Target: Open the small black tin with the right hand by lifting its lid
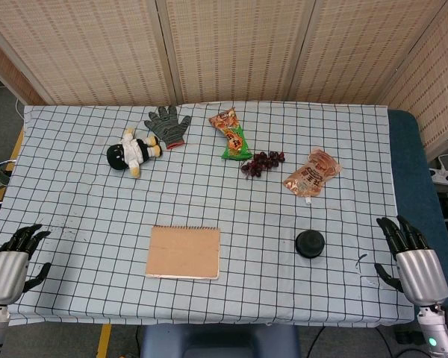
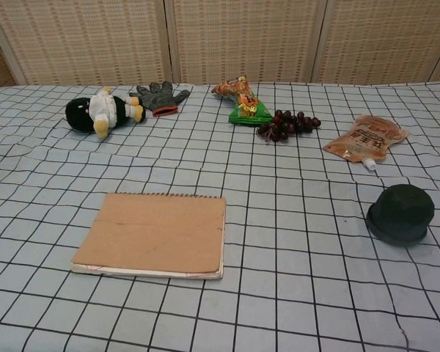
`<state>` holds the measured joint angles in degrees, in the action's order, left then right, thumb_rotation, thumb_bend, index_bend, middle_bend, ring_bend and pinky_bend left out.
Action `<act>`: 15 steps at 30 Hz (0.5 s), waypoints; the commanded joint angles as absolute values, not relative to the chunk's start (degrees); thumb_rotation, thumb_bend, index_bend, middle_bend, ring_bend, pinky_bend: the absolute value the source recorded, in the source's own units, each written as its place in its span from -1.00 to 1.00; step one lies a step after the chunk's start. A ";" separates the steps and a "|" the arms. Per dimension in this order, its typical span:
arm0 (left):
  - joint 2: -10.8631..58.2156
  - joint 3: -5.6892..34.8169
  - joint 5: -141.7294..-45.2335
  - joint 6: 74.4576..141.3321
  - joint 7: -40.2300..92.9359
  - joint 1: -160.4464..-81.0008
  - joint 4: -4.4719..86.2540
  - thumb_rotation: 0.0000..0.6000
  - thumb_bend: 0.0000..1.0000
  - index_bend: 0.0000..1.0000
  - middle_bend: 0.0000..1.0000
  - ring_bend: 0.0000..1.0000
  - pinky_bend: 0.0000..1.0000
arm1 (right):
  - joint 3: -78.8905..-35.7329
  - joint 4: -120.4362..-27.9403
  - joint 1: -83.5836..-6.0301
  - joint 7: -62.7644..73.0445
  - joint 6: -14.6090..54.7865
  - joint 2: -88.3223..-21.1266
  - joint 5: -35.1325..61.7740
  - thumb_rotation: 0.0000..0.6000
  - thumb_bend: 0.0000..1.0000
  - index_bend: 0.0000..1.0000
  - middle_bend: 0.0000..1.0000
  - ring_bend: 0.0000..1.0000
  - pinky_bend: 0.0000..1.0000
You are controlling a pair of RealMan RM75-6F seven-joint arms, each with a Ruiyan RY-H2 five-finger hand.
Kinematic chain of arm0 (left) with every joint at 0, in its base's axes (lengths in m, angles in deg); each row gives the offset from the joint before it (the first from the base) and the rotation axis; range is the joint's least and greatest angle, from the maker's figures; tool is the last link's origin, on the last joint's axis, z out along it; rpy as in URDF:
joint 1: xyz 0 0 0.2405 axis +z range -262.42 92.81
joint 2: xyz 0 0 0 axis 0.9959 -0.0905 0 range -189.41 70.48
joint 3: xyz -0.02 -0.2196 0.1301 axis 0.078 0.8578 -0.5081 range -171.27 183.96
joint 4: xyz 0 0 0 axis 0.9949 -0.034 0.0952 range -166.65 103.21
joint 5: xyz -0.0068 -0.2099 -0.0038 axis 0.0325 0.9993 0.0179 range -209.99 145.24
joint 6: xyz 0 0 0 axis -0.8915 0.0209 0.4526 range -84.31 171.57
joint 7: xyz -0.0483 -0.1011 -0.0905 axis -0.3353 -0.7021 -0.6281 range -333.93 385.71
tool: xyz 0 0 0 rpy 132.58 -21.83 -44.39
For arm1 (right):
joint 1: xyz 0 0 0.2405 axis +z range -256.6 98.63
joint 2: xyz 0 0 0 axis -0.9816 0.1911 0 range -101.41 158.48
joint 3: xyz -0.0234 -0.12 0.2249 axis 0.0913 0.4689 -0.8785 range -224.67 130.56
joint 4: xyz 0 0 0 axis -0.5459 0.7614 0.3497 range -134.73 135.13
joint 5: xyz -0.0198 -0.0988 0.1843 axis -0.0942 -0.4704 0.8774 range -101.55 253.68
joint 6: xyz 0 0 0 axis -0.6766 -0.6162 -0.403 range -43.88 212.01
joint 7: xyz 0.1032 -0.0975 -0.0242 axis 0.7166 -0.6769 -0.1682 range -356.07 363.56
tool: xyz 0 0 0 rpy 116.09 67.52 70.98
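1. Seen from the head camera, the robot's right hand (image 1: 412, 257) hovers above the near right edge of the checked tablecloth (image 1: 82, 201), fingers spread apart and holding nothing.
2. The left hand (image 1: 11, 257) hovers above the near left edge in the same view, fingers likewise apart and empty.
3. The chest camera shows neither hand; only the head view carries them.
4. The small black tin (image 1: 310, 244) sits on the cloth in the near right part of the table, lid on, well apart from the right hand and to the right of the notebook.
5. The chest view gives a closer, lower look at the tin (image 2: 400, 213), showing its domed lid above a wider base rim.
6. One spiral-bound brown notebook (image 1: 184, 252) lies flat at near centre.
7. One black-and-white plush toy (image 1: 131, 153) lies on its side at far left, with one grey glove (image 1: 168, 125) just beside it.
8. One green-and-orange snack packet (image 1: 232, 135) lies at far centre, one bunch of dark red grapes (image 1: 263, 162) touching or just beside its lower end.
9. One orange spouted pouch (image 1: 311, 174) lies at far right, its white spout plainest in the chest view.
10. Woven screen panels (image 1: 231, 45) stand behind the table in both views.
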<state>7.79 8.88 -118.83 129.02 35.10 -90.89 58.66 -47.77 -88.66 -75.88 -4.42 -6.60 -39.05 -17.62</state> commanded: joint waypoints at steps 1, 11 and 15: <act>7.87 9.06 -118.69 129.12 34.88 -90.91 58.60 1.00 -0.32 -0.55 -0.73 -0.73 -0.18 | -47.61 -87.94 -76.04 -4.15 -6.28 -39.56 -17.49 1.00 -0.71 -1.00 -0.82 -1.00 -0.65; 8.23 8.85 -119.28 128.69 34.16 -91.36 57.71 1.00 -0.32 -0.55 -0.73 -0.73 -0.18 | -47.49 -87.86 -74.01 -5.03 0.23 -40.42 -14.72 1.00 -0.71 -1.00 -0.82 -1.00 -0.65; 8.08 9.18 -119.19 128.69 32.87 -91.57 57.36 1.00 -0.32 -0.55 -0.73 -0.73 -0.18 | -45.69 -86.63 -71.83 -2.45 6.24 -40.31 -14.93 1.00 -0.71 -1.00 -0.82 -1.00 -0.65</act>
